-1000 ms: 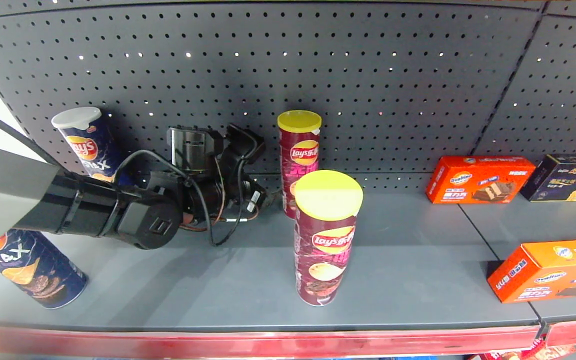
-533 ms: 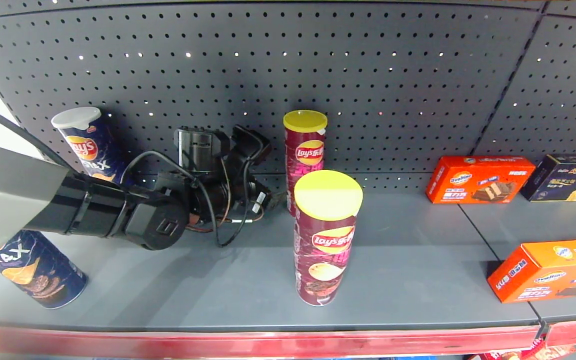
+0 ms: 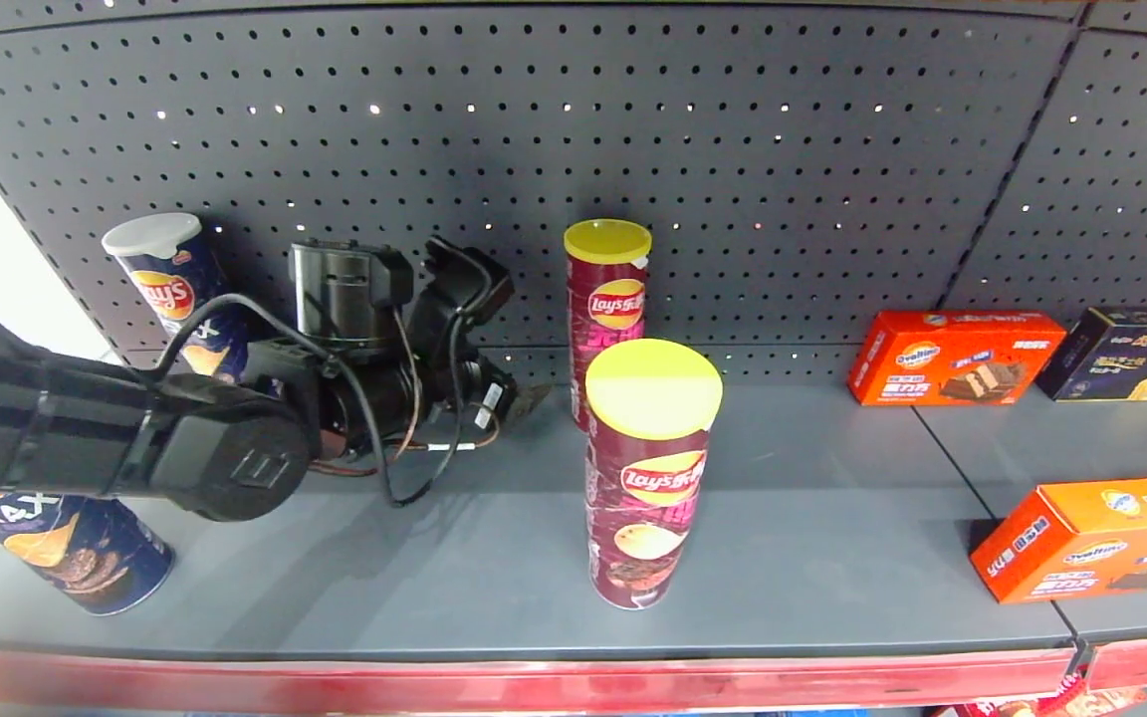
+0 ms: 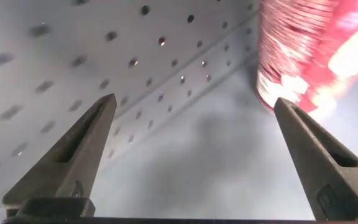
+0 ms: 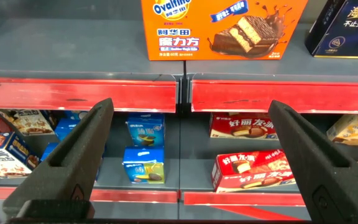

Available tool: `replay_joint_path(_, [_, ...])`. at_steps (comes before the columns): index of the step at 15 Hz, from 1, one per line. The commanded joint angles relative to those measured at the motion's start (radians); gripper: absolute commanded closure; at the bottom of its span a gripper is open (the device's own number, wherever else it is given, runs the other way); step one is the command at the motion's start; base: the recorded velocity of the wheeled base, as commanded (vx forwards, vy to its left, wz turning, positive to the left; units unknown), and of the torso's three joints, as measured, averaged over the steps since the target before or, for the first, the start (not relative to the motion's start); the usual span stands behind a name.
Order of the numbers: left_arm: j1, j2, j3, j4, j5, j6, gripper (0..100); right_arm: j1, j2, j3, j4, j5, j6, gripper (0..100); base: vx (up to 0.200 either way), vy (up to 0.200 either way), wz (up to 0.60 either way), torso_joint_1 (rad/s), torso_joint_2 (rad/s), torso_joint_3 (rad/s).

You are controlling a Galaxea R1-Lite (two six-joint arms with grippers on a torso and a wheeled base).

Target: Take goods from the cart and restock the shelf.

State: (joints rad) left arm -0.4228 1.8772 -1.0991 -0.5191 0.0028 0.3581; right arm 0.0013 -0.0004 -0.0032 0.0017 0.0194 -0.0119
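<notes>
Near maroon can (image 3: 648, 478): yellow lid, upright, mid grey shelf (image 3: 812, 518). Far maroon can (image 3: 606, 299): same kind, upright just behind it.

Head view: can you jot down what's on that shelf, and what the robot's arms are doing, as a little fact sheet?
shelf: grey, pegboard back
front red can: upright, yellow lid
rear red can: upright, by the pegboard
blue cans: two, at left
orange boxes: two, at right
left jaws: open, empty, beside the rear red can, apart from it
right jaws: open, empty, facing lower shelves
</notes>
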Motion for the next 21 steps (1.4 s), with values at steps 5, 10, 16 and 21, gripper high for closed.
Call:
replay_joint_path(5, [-0.126,-0.540,0.518,-0.076,0.008,-0.064,0,0.000,0.000,0.000,0.000,0.001,0.000,0,0.000,0.000,0.00,0.000,0.00,0.000])
replay_joint_path(10, [-0.169,-0.918,0.817,-0.073,-0.006,-0.068,0,0.000,0.000,0.000,0.000,0.001,0.000,0,0.000,0.000,0.00,0.000,0.00,0.000])
replay_joint_path(16, [-0.195,-1.419,0.915,0.303,0.052,-0.099,0,0.000,0.000,0.000,0.000,0.001,0.000,0,0.000,0.000,0.00,0.000,0.00,0.000])
replay_joint_path(21, [0.127,-1.639,1.055,0.383,-0.046,-0.102,0,0.000,0.000,0.000,0.000,0.001,0.000,0,0.000,0.000,0.00,0.000,0.00,0.000])
